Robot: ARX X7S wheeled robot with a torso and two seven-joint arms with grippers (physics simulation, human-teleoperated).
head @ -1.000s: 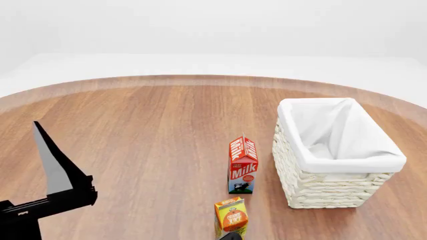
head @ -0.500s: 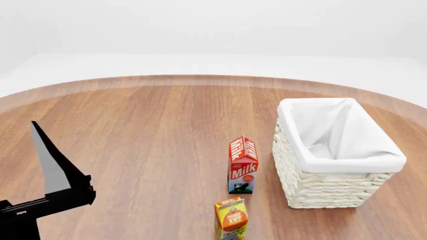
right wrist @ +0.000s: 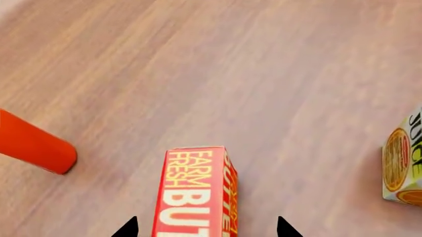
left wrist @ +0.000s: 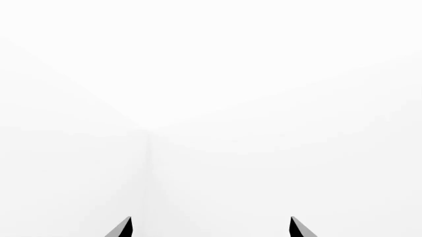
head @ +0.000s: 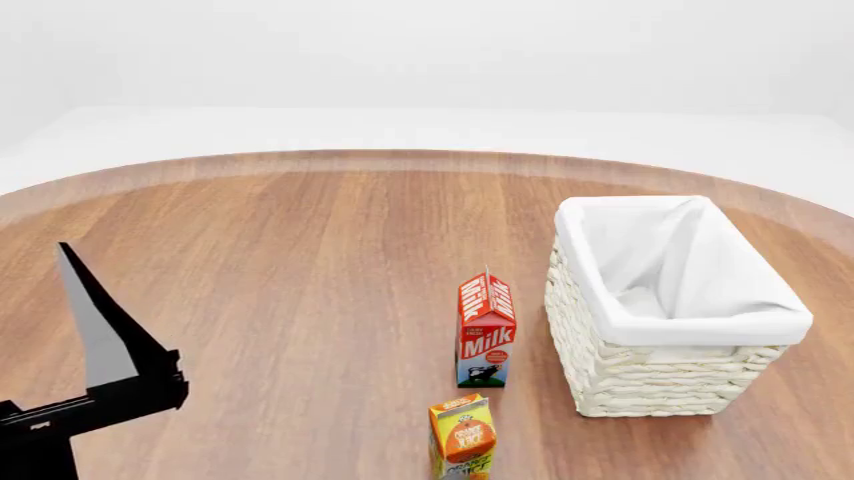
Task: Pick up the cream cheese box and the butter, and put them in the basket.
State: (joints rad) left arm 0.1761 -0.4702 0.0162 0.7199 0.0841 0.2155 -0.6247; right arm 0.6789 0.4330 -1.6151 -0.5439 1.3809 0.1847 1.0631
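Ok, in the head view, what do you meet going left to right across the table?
Left gripper → orange juice carton → milk carton → basket.

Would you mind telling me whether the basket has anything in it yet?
Empty as far as visible: the head view shows only white liner inside the basket, though its near inner corner is hidden by the rim.

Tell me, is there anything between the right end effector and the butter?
Nothing visible. In the right wrist view the butter lies directly between the open right end effector tips. The juice carton and a red object stand off to either side.
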